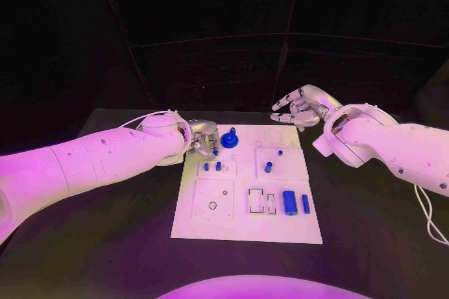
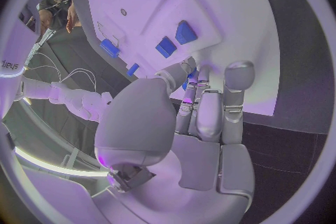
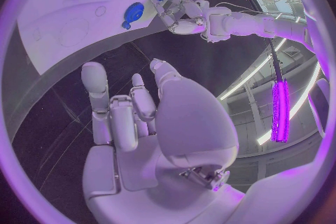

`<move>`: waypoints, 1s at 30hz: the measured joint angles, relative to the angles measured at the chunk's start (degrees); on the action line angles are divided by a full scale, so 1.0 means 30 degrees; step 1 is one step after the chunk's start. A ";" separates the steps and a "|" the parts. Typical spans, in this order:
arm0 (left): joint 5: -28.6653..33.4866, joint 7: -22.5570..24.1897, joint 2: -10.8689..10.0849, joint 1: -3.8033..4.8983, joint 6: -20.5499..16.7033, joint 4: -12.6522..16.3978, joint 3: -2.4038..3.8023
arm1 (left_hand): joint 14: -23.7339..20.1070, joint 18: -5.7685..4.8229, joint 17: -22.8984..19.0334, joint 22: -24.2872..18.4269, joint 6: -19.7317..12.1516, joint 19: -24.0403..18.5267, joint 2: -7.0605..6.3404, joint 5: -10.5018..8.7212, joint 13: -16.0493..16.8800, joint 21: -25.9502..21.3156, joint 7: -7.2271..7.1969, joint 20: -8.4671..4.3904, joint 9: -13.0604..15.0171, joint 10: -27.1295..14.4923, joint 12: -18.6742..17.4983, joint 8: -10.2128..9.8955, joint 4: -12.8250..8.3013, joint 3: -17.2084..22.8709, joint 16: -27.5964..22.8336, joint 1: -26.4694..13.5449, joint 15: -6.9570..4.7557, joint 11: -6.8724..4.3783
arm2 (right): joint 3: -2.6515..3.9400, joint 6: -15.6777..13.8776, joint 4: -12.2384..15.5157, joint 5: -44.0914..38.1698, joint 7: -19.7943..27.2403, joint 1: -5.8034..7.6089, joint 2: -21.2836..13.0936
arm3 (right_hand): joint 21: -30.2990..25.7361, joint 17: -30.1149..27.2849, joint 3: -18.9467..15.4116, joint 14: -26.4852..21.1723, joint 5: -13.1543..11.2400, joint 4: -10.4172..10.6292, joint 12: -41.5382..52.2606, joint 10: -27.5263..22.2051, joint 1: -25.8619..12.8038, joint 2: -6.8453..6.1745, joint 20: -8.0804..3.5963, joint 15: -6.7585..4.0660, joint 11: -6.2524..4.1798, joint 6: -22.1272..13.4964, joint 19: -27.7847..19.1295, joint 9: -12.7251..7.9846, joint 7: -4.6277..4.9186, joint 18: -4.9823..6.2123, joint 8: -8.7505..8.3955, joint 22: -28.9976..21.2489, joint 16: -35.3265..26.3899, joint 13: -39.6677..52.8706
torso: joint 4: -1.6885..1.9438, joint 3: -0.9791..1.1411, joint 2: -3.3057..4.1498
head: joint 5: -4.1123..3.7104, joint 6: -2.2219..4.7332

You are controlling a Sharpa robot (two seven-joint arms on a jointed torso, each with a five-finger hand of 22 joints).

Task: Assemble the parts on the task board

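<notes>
Left hand (image 1: 201, 143) sits at the far left edge of the white task board (image 1: 281, 227), fingertips down on the board beside the round blue gear (image 1: 230, 141). In the left wrist view its fingers (image 2: 203, 95) reach onto the board near small blue pieces; something blue shows between the fingertips, but I cannot tell whether it is grasped or merely touched.

On the board, left to right: two short blue pegs (image 1: 212, 167) in the left middle section, two blue pins (image 1: 268, 167) in the section beside them, and two blue cylinders (image 1: 294, 202) lying next to the rectangular slots nearer the robot.

Right hand (image 1: 300, 104) hovers off the far right corner of the board, above the bench, fingers apart and loosely curled, holding nothing; the right wrist view confirms an empty palm (image 3: 133, 140).

Judgement on the step: the left hand seems to be seating a small piece near the gear. To do it well, keep the piece upright over its hole, press straight down, avoid nudging the gear, and keep the right hand clear until the left withdraws.
</notes>
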 measured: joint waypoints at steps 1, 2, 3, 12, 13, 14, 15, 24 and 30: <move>0.0002 -0.0002 0.0001 0.0000 0.0003 0.0000 0.0001 | 0.0000 -0.0001 -0.0003 -0.0020 -0.0107 -0.0055 -0.0043 0.0000 0.0008 0.0000 -0.0022 0.0055 0.0000 -0.0104 -0.0057 -0.0093 0.0017 -0.0017 0.0000 -0.0043 0.0000 0.0028 | 0.0000 0.0000 -0.0001 0.0000 0.0000 0.0000 0.0000 | 0.0000 0.0000 0.0000 0.0000 0.0000 0.0000 0.0000 0.0001 0.0000 0.0000 0.0005 0.0000 0.0000 0.0000 -0.0006 0.0000 0.0000 0.0000 0.0000 -0.0017 0.0586 -0.0010 | 0.0000 -0.0002 -0.0002 | 0.0000 0.0000; 0.0005 -0.0003 0.0003 0.0001 0.0004 0.0000 0.0003 | -0.0001 0.0000 -0.0013 -0.0048 -0.0252 -0.0056 -0.0043 0.0000 0.0018 -0.0045 0.0018 0.0056 -0.0009 -0.0236 -0.0133 -0.0203 0.0017 -0.0017 0.0000 -0.0043 0.0000 0.0032 | 0.0000 0.0000 -0.0001 0.0000 0.0000 0.0000 -0.0001 | 0.0000 0.0000 0.0000 0.0012 0.0000 0.0000 0.0000 -0.0011 0.0000 0.0000 0.0040 0.0029 0.0012 -0.0001 -0.0040 0.0000 0.0000 0.0001 0.0000 -0.0019 0.0843 -0.0023 | 0.0000 -0.0002 -0.0002 | 0.0000 0.0000; 0.0010 -0.0004 0.0003 0.0007 0.0004 0.0000 0.0009 | 0.0000 -0.0001 -0.0029 -0.0083 -0.0464 -0.0055 -0.0080 0.0000 0.0019 -0.0111 -0.0015 0.0056 -0.0024 -0.0383 -0.0256 -0.0345 0.0017 -0.0017 0.0000 -0.0079 0.0000 0.0042 | 0.0000 0.0000 -0.0001 0.0000 0.0000 0.0000 -0.0003 | 0.0000 0.0000 0.0000 0.0031 0.0000 0.0000 0.0000 -0.0020 0.0000 0.0000 0.0133 0.0124 0.0022 0.0000 -0.0091 0.0001 0.0000 0.0000 0.0000 -0.0020 0.0928 -0.0027 | 0.0000 -0.0002 -0.0002 | 0.0000 0.0000; 0.0036 -0.0018 -0.0105 0.0019 -0.0052 0.0054 0.0013 | 0.0001 0.0001 -0.0166 -0.0339 -0.1063 -0.0111 -0.0116 0.0000 -0.0038 -0.0441 -0.0018 0.0111 -0.0024 -0.0889 -0.0657 -0.0844 0.0067 -0.0067 -0.0075 -0.0116 0.0135 0.0197 | 0.0000 0.0006 -0.0043 0.0000 -0.0007 0.0000 -0.0037 | 0.0000 -0.0001 -0.0001 0.0005 -0.0001 0.0000 -0.0285 -0.0236 0.0000 -0.0001 0.0236 0.0283 0.0195 -0.0001 -0.0063 0.0001 0.0001 -0.0002 0.0000 -0.0178 0.0958 -0.0384 | 0.0000 -0.0013 -0.0009 | -0.0022 0.0035; 0.0037 -0.0018 -0.0136 0.0019 -0.0071 0.0062 0.0013 | 0.0001 0.0001 -0.0180 -0.0348 -0.1122 -0.0071 -0.0116 0.0000 -0.0048 -0.0442 -0.0033 0.0151 -0.0023 -0.0947 -0.0667 -0.0844 0.0067 -0.0067 -0.0075 -0.0116 0.0135 0.0202 | 0.0000 0.0014 -0.0060 0.0000 -0.0013 0.0000 -0.0044 | -0.0015 -0.0002 -0.0001 0.0005 0.0000 -0.0001 -0.0731 -0.0642 0.0000 0.0000 0.0302 0.0283 0.0204 -0.0004 -0.0130 0.0001 0.0003 0.0000 0.0000 -0.0274 0.0957 -0.0945 | 0.0000 -0.0013 -0.0009 | -0.0022 0.0035; 0.0038 -0.0018 -0.0179 0.0018 -0.0095 0.0079 0.0013 | 0.0001 0.0001 -0.0201 -0.0371 -0.1155 -0.0042 -0.0116 0.0000 -0.0050 -0.0442 -0.0062 0.0180 -0.0023 -0.0948 -0.0673 -0.0936 0.0067 -0.0067 -0.0076 -0.0116 0.0135 0.0202 | 0.0000 0.0028 -0.0080 0.0000 -0.0024 0.0000 -0.0052 | -0.0166 -0.0001 0.0032 0.0004 0.0000 -0.0033 -0.1378 -0.1177 0.0000 -0.0001 0.0371 0.0283 0.0204 -0.0013 -0.0231 0.0000 0.0013 -0.0001 0.0000 -0.0522 0.0957 -0.1767 | 0.0002 -0.0015 -0.0009 | -0.0022 0.0038; 0.0038 -0.0018 -0.0244 0.0016 -0.0133 0.0097 0.0013 | 0.0001 0.0001 -0.0233 -0.0383 -0.1156 -0.0042 -0.0116 0.0000 -0.0054 -0.0442 -0.0061 0.0180 -0.0023 -0.0952 -0.0724 -0.0936 0.0032 -0.0102 -0.0078 -0.0116 0.0135 0.0205 | 0.0000 0.0054 -0.0112 0.0000 -0.0042 0.0000 -0.0065 | -0.0458 -0.0002 0.0107 0.0004 0.0000 -0.0042 -0.2453 -0.2053 0.0000 -0.0001 0.0380 0.0283 0.0186 -0.0053 -0.0572 0.0000 0.0053 0.0018 0.0000 -0.1088 0.0957 -0.3068 | 0.0007 -0.0020 -0.0011 | -0.0013 0.0048; 0.0220 -0.0017 -0.1286 -0.0032 -0.0605 0.0532 0.0009 | 0.0000 0.0002 -0.0345 -0.0542 -0.1288 -0.0107 -0.0116 0.0000 -0.0036 -0.0627 0.0070 0.0244 -0.0006 -0.1319 -0.0832 -0.1064 -0.0044 -0.0178 -0.0088 -0.0116 0.0135 0.0240 | -0.0002 0.0614 -0.0298 -0.0277 -0.0296 0.0000 -0.0274 | -0.2215 -0.0003 0.1827 0.0008 -0.0001 -0.0291 -1.1404 -0.6064 0.1320 -0.0657 0.0383 0.0494 0.0186 0.0876 -0.1814 0.0006 0.0063 0.0602 0.0100 -0.3873 0.0957 -1.1809 | 0.0031 -0.0029 -0.0033 | 0.0016 0.0168; 0.1414 0.0278 -0.2420 0.0003 -0.1629 0.0963 0.0241 | -0.0069 0.0000 -0.0530 -0.0891 -0.1106 -0.0222 -0.0116 -0.0001 0.0061 -0.1098 0.0252 0.0358 0.0066 -0.1111 -0.0747 -0.1064 0.0170 -0.0391 -0.0225 -0.0116 0.0203 0.0324 | -0.0011 0.1469 -0.0203 -0.1818 -0.0473 -0.0007 -0.0469 | -0.2370 -0.0004 0.3306 0.0003 -0.0764 -0.0666 -1.5721 -0.5447 0.1959 -0.1206 0.0440 0.0488 0.0291 0.2034 -0.1756 -0.0016 0.0046 0.0602 0.0156 -0.4070 0.0957 -1.5485 | 0.0027 -0.0016 -0.0055 | -0.0081 0.0287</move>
